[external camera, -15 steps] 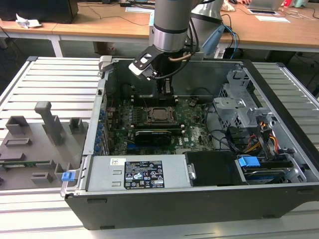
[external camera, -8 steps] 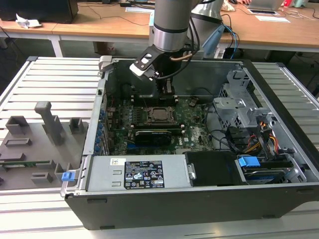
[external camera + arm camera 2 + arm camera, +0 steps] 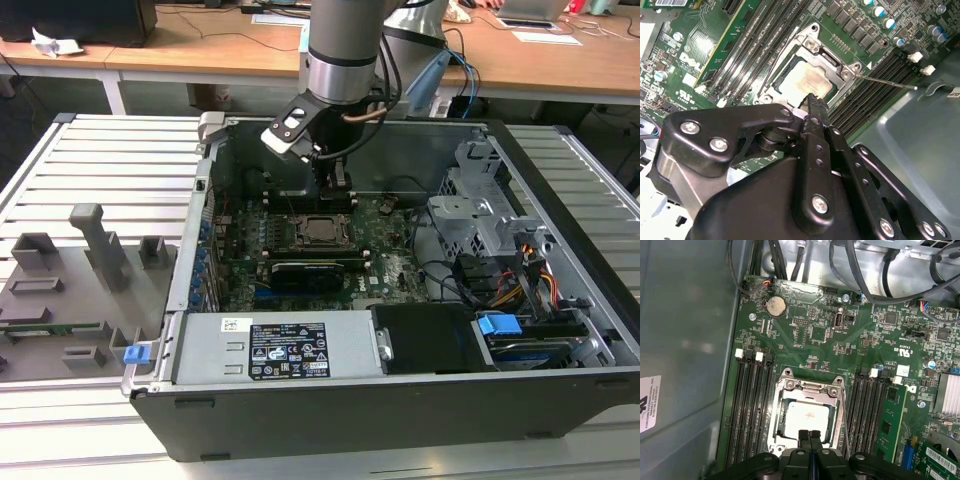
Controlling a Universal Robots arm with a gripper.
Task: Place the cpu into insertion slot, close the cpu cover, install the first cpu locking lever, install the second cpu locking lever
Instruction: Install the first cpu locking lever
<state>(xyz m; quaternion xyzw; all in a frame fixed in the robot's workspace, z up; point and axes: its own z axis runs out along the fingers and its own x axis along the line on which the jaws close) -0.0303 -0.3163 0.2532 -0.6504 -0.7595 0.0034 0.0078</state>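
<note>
You see green board (image 3: 810,315) all around the insertion slot (image 3: 781,421) | gripper (image 3: 810,434) over the slot's edge, jaws pressed together (nothing between them) | cpu cover (image 3: 810,389) flat on slot | cpu (image 3: 807,417) seated inside slot

The computer case (image 3: 300,420) lies open on the surface (image 3: 110,150), with a block fixture (image 3: 60,300) beside it on the exterior view's left. Inside, the motherboard (image 3: 395,250) lies on the case floor, the power supply (image 3: 280,350) along the near wall, and the drive cage (image 3: 480,200) at the exterior view's right. The insertion slot (image 3: 322,232) sits mid-board between two banks of memory slots (image 3: 752,405). The cpu (image 3: 807,417) lies in it, with the cpu cover (image 3: 811,386) down over it. The jaws are over one edge of the cpu.
</note>
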